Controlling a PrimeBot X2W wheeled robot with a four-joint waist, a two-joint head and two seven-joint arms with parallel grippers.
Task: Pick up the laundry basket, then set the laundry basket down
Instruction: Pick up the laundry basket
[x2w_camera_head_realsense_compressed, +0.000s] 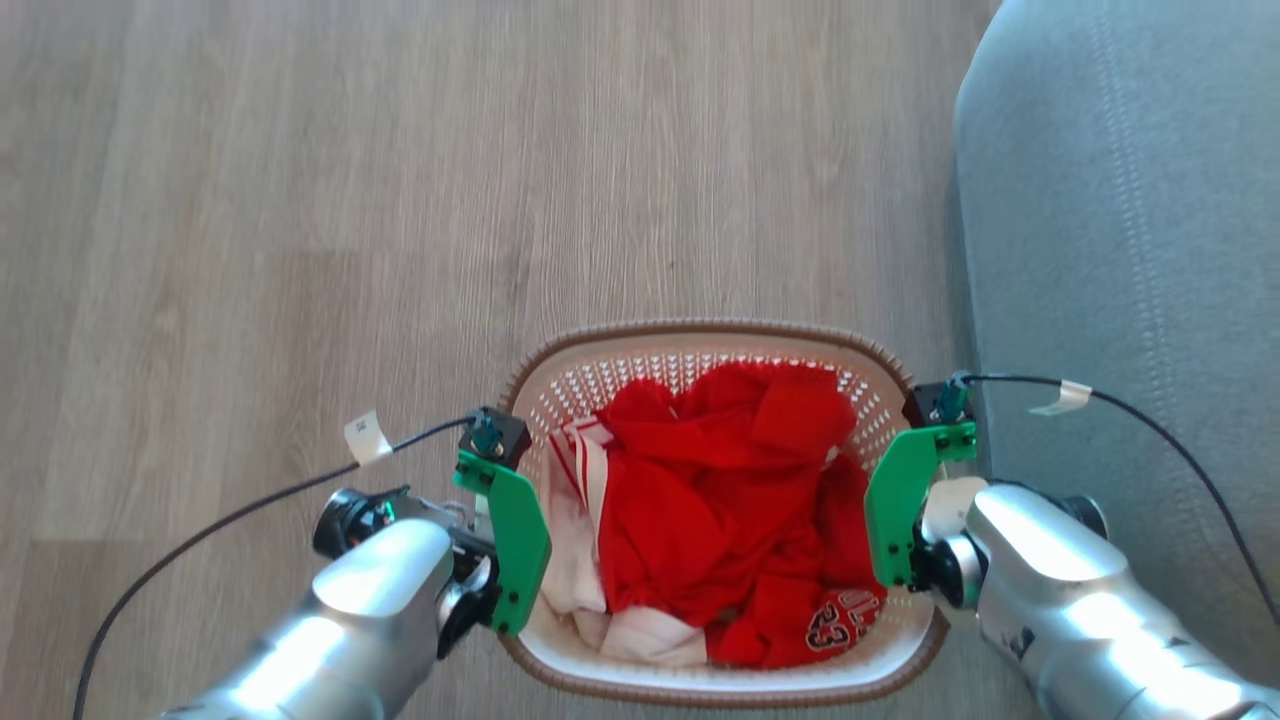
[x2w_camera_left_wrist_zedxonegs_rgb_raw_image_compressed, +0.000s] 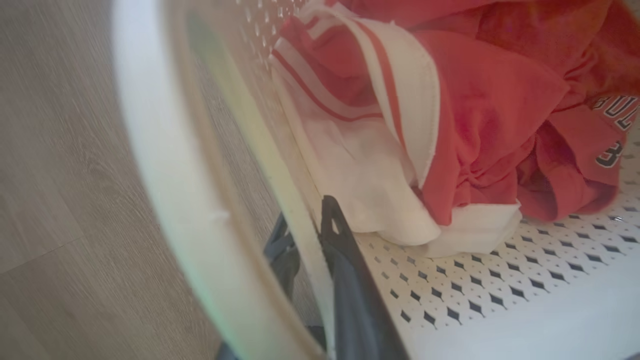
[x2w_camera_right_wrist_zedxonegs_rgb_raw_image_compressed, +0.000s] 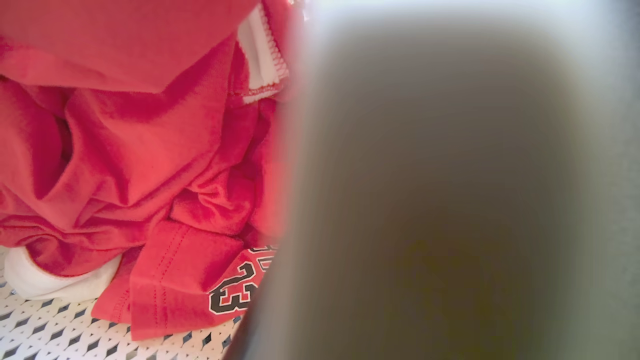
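The basket (x2w_camera_head_realsense_compressed: 720, 328) of red clothes (x2w_camera_head_realsense_compressed: 720, 470) lies beside a sofa (x2w_camera_head_realsense_compressed: 1120, 200), flanked on 2 sides (likely for a level lift). The left gripper (x2w_camera_left_wrist_zedxonegs_rgb_raw_image_compressed: 305, 217) pinches its side wall; whether the right gripper (x2w_camera_head_realsense_compressed: 900, 520) grips, I cannot tell.

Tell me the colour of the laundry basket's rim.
Brown with a braided look, the laundry basket's rim shows best in the head view.

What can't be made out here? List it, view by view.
Right gripper fingers: right wrist view, a blurred pale surface at the lens covers them.
Laundry basket underside and floor contact: head view, the basket itself hides them.
Jersey lettering above 23: right wrist view, the blurred surface hides most of it.
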